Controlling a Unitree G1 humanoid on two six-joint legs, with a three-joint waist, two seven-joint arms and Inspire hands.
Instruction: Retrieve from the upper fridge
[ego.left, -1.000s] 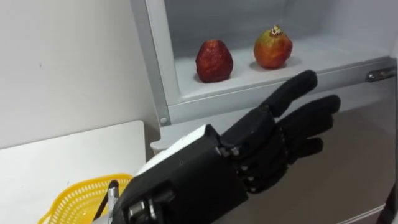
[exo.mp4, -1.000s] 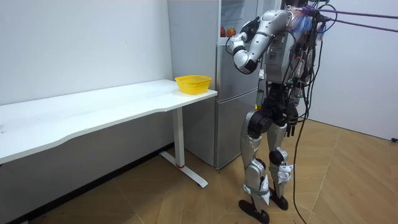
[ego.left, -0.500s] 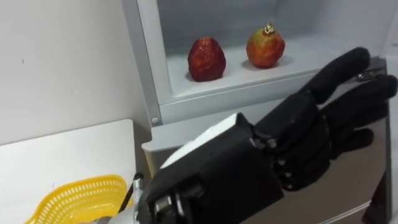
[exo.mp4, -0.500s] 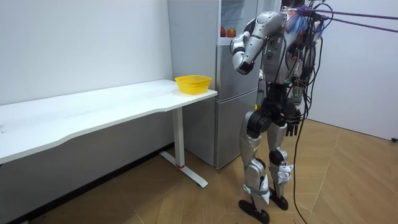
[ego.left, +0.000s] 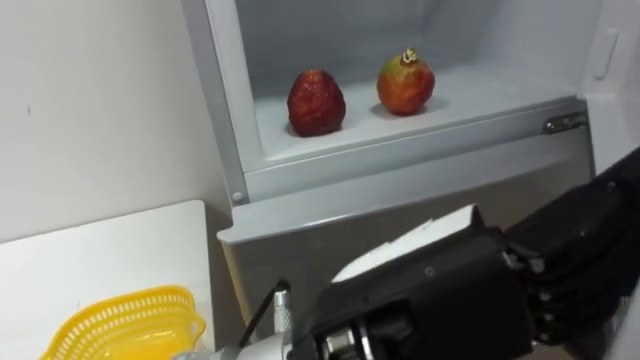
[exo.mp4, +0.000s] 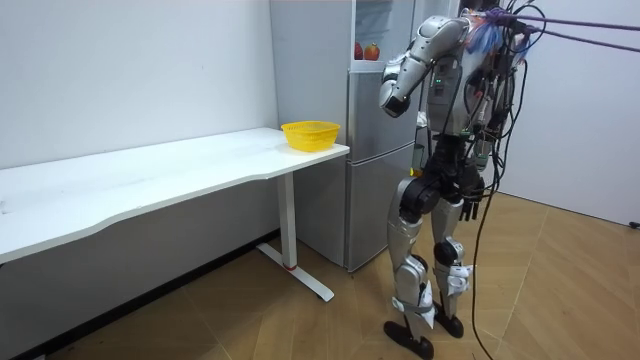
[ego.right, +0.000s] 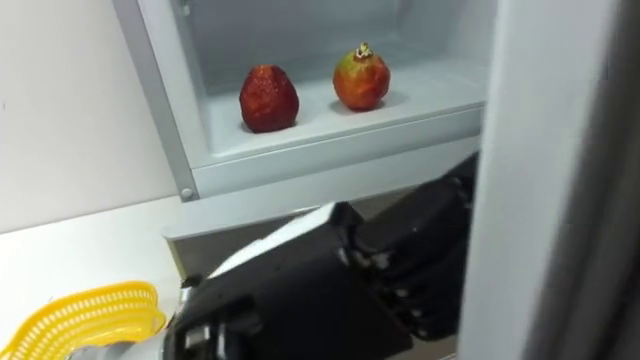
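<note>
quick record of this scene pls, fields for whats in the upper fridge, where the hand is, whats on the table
upper fridge: door open, shelf in view
shelf contents: dark red fruit on the left, pomegranate on the right, standing apart
left hand: raised in front of the lower door, below the shelf, touching neither fruit
table: white, left of the fridge
on table: yellow basket near the fridge end
robot: stands facing the fridge
progress: nothing taken out yet
</note>
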